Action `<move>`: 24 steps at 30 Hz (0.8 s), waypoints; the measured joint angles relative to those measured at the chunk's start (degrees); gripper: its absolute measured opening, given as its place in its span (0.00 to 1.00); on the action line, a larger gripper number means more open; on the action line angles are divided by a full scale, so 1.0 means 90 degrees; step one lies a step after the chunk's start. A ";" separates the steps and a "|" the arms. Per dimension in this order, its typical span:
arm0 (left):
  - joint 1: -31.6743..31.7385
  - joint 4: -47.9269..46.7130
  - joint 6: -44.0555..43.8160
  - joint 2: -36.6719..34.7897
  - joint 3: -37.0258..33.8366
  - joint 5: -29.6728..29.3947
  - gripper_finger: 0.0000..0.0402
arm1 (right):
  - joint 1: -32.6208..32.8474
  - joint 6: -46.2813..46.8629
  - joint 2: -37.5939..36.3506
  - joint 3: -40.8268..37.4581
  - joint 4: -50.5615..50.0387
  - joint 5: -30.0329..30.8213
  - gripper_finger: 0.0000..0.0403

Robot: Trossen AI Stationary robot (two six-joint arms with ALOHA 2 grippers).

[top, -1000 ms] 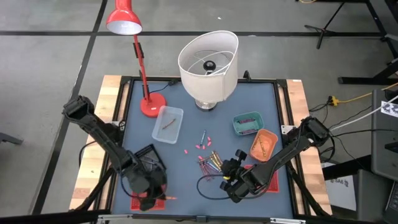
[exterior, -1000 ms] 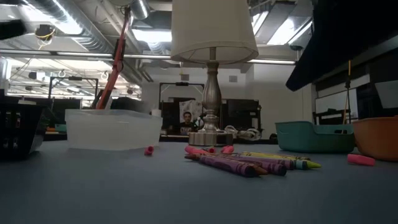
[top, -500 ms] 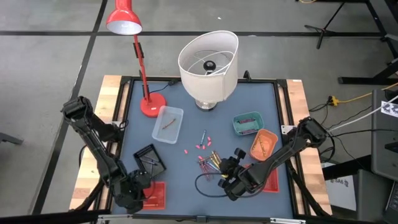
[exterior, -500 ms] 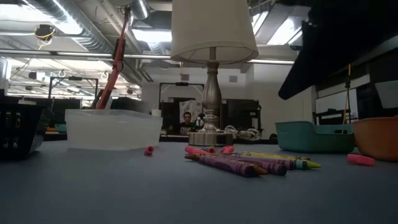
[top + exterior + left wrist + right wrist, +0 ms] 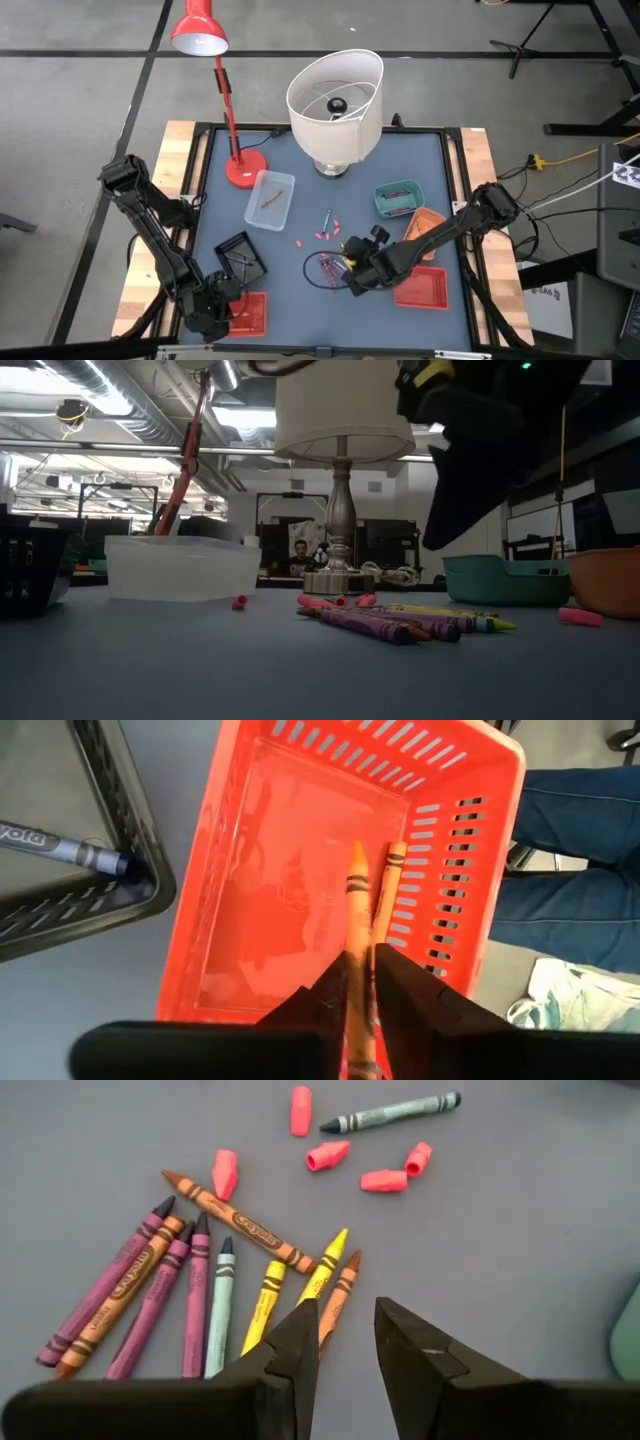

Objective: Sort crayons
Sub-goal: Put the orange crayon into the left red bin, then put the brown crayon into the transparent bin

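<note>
At the table's front-left corner the left gripper (image 5: 360,982) hangs over the red basket (image 5: 247,310), its fingers clamped on an orange crayon (image 5: 354,920); toward the front edge's middle, the right gripper (image 5: 347,1338) hovers, fingers apart, above the loose crayons (image 5: 200,1290)

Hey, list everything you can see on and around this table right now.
Loose crayons: about ten, mixed colours, middle of the table.
Pink stubs: six, beside the loose crayons.
Red baskets: two, near edge, one on each side; the left one has one orange crayon.
Black basket: one, beside the left red basket, dark crayon inside.
Clear tray: one, left of centre, one crayon inside.
Teal tray: one, right side.
Orange tray: one, beside the teal tray.
White-shaded lamp: one, far edge.
Red desk lamp: one, far left.
Person's legs: blue trousers, beside the table.
Left gripper: over the left red basket.
Right gripper: open, above the loose crayons.
</note>
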 joint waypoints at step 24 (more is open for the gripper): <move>0.0002 -0.0011 0.0053 0.0000 0.0000 -0.0341 0.21 | -0.0325 -0.0441 0.0700 0.0005 0.0179 -0.0768 0.25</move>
